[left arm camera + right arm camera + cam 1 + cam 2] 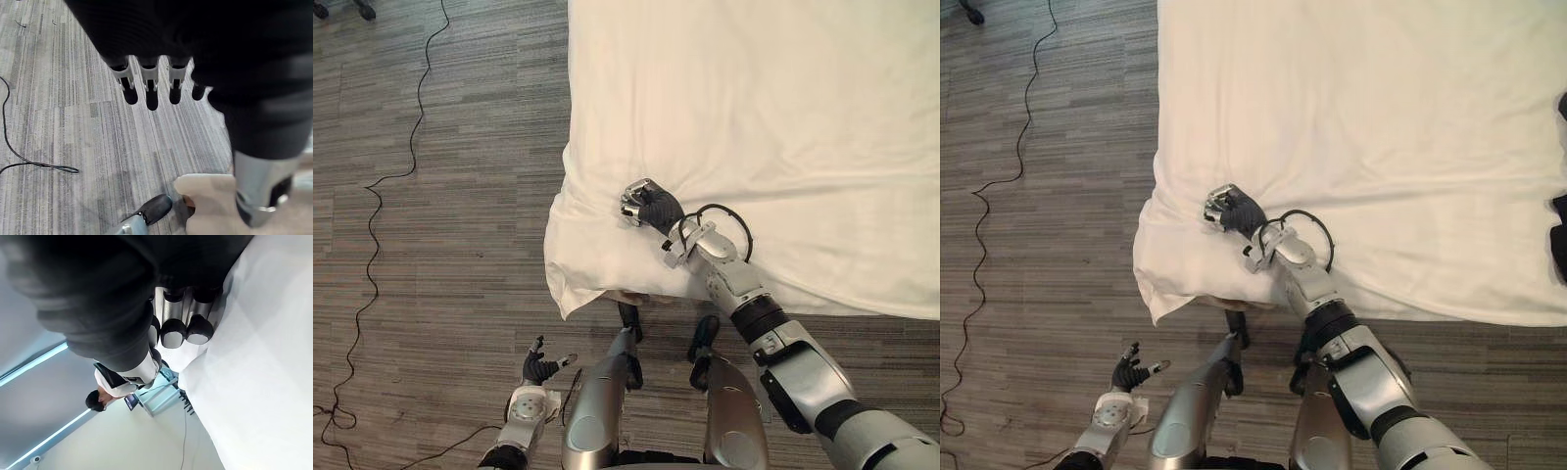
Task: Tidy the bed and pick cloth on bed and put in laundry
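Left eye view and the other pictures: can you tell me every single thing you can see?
bed sheet: one, cream-white, spread wide, its near corner drooping toward the floor.
floor: one, grey striped planks, beside and in front of the sheet.
wheels: two, black, on the floor far off to the left.
dark thing: one, black, at the sheet's right edge, cut off; cannot tell what it is.
person: one, dark hair, far off in the right wrist view.
right hand: one, silver and dark, fingers curled on the sheet near its corner.
left hand: one, silver and dark, open, low over the floor.
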